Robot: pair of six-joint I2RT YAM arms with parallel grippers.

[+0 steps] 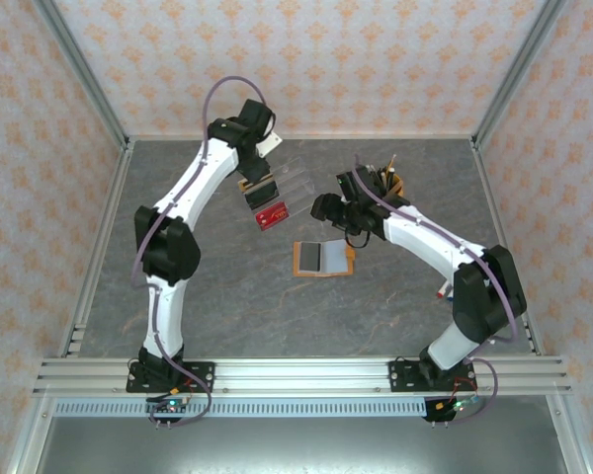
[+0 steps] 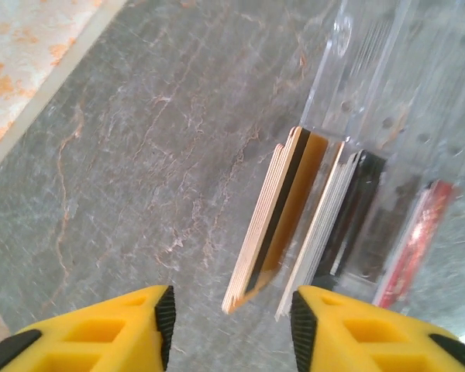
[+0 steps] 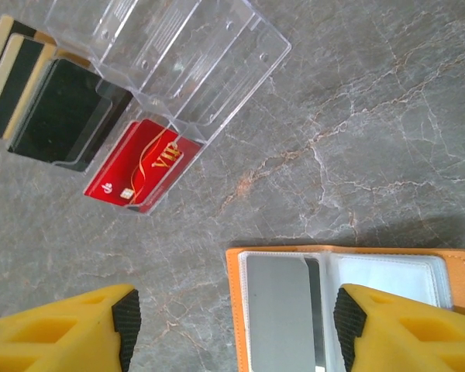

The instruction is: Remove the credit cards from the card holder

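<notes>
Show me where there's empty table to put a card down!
The biggest bare patch of table is near the front, between the open card holder and the arm bases. The far right corner is free too. It's crowded around the clear card tray and the red card.

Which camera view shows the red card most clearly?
The right wrist view: the red card lies face up in a clear plastic tray, its gold lettering readable. The top external view shows it as a small red patch. The left wrist view shows it nearly edge-on, blurred behind plastic.
</notes>
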